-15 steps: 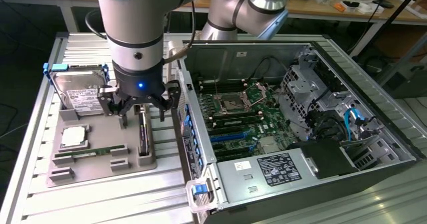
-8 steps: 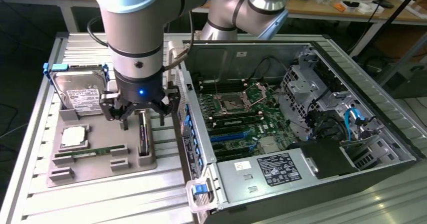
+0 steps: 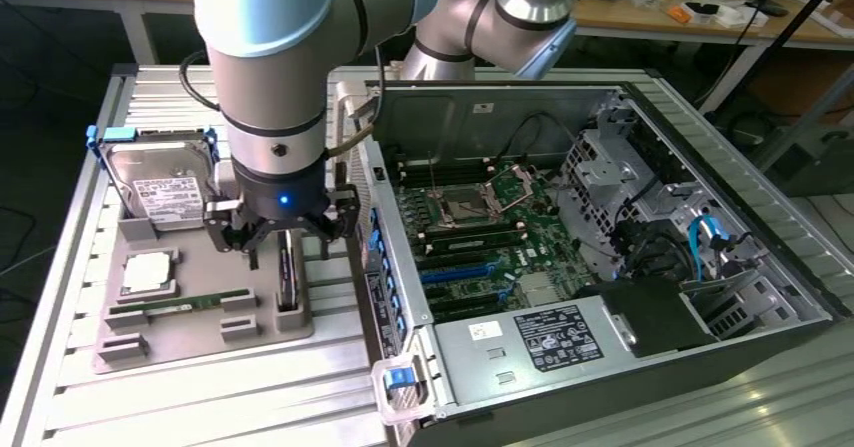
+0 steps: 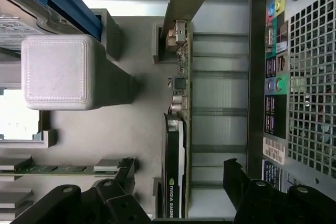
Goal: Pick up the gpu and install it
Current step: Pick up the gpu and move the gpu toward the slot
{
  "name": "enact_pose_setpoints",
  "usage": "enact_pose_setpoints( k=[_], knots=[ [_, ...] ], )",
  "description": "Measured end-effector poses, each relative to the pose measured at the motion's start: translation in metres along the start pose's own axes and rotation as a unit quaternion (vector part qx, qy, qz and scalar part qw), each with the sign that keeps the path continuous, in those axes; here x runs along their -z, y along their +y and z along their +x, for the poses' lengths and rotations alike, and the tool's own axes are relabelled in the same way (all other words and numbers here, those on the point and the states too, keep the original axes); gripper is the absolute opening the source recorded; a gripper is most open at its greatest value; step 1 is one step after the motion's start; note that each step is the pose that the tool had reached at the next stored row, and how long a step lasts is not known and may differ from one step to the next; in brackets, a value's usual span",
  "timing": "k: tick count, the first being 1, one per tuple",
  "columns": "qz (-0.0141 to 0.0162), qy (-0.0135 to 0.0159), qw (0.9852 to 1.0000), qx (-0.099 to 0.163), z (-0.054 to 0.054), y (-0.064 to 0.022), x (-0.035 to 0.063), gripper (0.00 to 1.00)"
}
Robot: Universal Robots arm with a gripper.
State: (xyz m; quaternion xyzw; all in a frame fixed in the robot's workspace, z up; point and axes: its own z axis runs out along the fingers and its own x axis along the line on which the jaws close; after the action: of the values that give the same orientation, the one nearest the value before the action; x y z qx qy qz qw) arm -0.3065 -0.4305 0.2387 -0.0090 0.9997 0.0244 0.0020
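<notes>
While the gpu (image 3: 287, 279) stands on its long edge in a slot of the grey fixture tray (image 3: 187, 345), we find it on the tray's side toward the exterior view's right, just beside the open computer case (image 3: 467, 117). In the wrist view we read an NVIDIA Quadro mark on its dark cover, and its silver bracket (image 4: 185, 3) sits at one end.

The hand (image 3: 284, 249) hangs directly over the card. Its black fingers (image 4: 105, 203) are spread wide, one on each side of the card with a gap on both sides, so it grips nothing.

Toward the exterior view's left of the card, a green memory stick (image 3: 180, 307) lies in its own slot in the tray. A square processor chip (image 3: 147, 272) rests just beyond it. At the tray's far end we see a silver labelled hard drive (image 3: 163, 189) with blue rails.

On the other side of the card, the case lies open, showing us its green motherboard (image 3: 494, 247) and a labelled power supply (image 3: 541, 339) at the near end. Tray and case both sit on a ribbed metal counter (image 3: 200, 407).
</notes>
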Motion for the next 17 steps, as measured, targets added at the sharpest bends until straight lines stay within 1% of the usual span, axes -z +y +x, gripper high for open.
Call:
enact_pose_setpoints(
  k=[4, 7, 8, 9, 10, 14, 16, 17],
  knots=[
    [-0.0003, 0.0000, 1.0000, 0.000, 0.000, 0.0006, -0.0082, 0.78],
    [-0.0012, 0.0001, 1.0000, 0.000, 0.000, 0.0032, -0.0141, 0.78],
    [-0.0012, 0.0001, 1.0000, 0.000, 0.000, 0.0055, -0.0163, 0.78],
    [-0.0007, 0.0001, 1.0000, 0.000, -0.001, 0.0128, -0.0173, 0.78],
    [-0.0007, 0.0000, 1.0000, 0.000, -0.001, 0.0156, -0.0177, 0.78],
    [-0.0006, 0.0001, 1.0000, 0.000, -0.001, 0.0156, -0.0177, 0.78],
    [0.0003, 0.0002, 1.0000, 0.000, -0.001, 0.0162, -0.0139, 0.78],
    [0.0003, 0.0001, 1.0000, 0.000, -0.001, 0.0162, -0.0129, 0.78]
  ],
)
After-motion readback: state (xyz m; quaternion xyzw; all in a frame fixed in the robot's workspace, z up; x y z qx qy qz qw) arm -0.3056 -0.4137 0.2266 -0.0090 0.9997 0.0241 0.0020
